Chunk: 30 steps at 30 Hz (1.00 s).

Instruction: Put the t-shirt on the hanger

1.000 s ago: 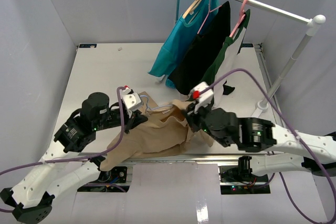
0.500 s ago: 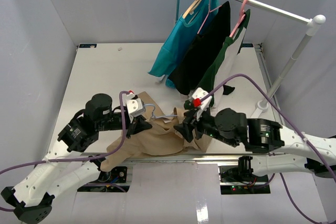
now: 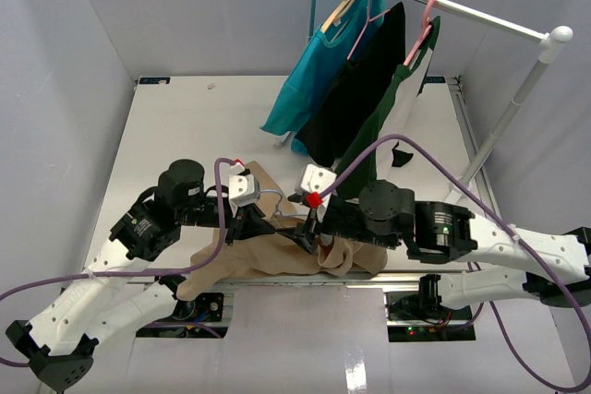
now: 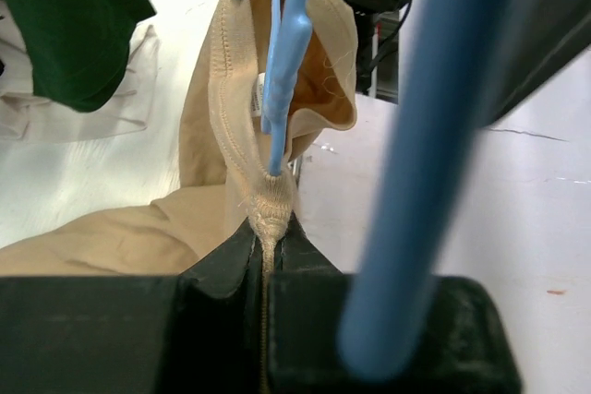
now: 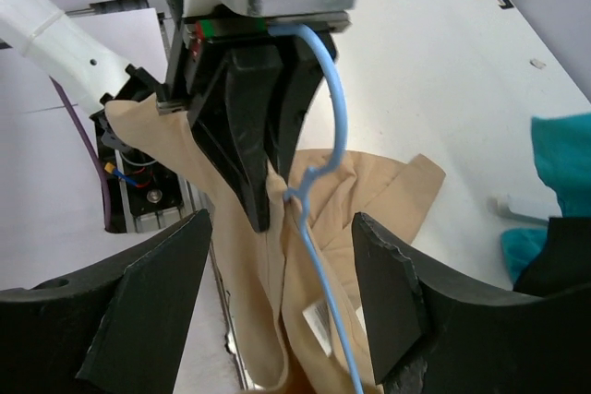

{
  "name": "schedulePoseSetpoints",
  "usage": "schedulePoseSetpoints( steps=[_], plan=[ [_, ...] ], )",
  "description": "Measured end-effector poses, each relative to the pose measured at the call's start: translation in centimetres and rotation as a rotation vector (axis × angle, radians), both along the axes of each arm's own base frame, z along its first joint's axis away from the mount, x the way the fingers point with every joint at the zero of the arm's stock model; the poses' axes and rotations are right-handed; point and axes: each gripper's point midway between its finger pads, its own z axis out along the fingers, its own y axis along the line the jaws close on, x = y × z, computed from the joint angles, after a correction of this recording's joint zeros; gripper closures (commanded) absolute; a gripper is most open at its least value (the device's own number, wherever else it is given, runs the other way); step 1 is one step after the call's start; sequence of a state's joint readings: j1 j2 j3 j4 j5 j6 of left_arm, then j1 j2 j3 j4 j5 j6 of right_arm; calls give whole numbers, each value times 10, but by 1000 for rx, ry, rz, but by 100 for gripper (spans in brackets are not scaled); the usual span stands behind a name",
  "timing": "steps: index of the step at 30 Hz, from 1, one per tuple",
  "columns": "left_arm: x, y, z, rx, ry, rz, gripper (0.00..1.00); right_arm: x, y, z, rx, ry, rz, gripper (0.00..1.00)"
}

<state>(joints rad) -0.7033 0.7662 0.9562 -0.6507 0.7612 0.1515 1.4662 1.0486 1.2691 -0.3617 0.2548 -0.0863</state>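
The tan t-shirt (image 3: 277,257) lies bunched at the table's near edge. My left gripper (image 3: 251,225) is shut on its ribbed collar (image 4: 268,214), and the fabric hangs from the jaws. The light-blue hanger (image 5: 325,99) has its hook curving up against the left gripper's body, and its wire (image 4: 282,62) runs down into the neck opening. A blurred blue stretch of the hanger passes beside the left fingers, outside the jaws. My right gripper (image 3: 309,235) faces the left one and stands open (image 5: 282,228) on either side of the hanger wire and collar, gripping nothing.
A clothes rail (image 3: 480,14) at the back right carries a teal shirt (image 3: 303,80), a black garment (image 3: 367,89) and a dark green shirt (image 3: 399,103) on pink and wooden hangers. The rail's post foot (image 3: 462,187) stands just behind my right arm.
My right gripper has opened, let go of the t-shirt and swung left towards the left gripper. The left gripper stays shut on the collar and has shifted slightly right.
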Motion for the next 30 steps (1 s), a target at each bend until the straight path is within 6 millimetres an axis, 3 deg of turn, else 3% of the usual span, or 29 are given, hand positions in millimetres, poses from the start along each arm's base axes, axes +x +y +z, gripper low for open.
schedulePoseSetpoints(
  steps=[8, 14, 18, 23, 24, 27, 30],
  plan=[
    [-8, -4, 10, -45, 1, -54, 100, -1, 27, -6, 32, -28, 35, 38],
    [-9, -6, 13, -60, -4, -68, 100, 9, 33, -17, 62, -37, 9, 58],
    [-9, -6, 11, -68, -5, -75, 100, 16, 34, -16, 92, -34, 1, 88],
    [-10, -8, 14, -87, -22, -90, 100, 10, 31, -14, 149, -26, 40, 92],
    [-11, -9, 15, -91, -24, -97, 98, 8, 29, -13, 160, -26, 47, 92],
    [-10, -12, 16, -100, -29, -104, 77, 8, 25, -11, 185, -25, 44, 92],
    [-3, -14, 15, -92, -28, -70, 69, 11, 16, -10, 193, -20, 25, 92]
  ],
)
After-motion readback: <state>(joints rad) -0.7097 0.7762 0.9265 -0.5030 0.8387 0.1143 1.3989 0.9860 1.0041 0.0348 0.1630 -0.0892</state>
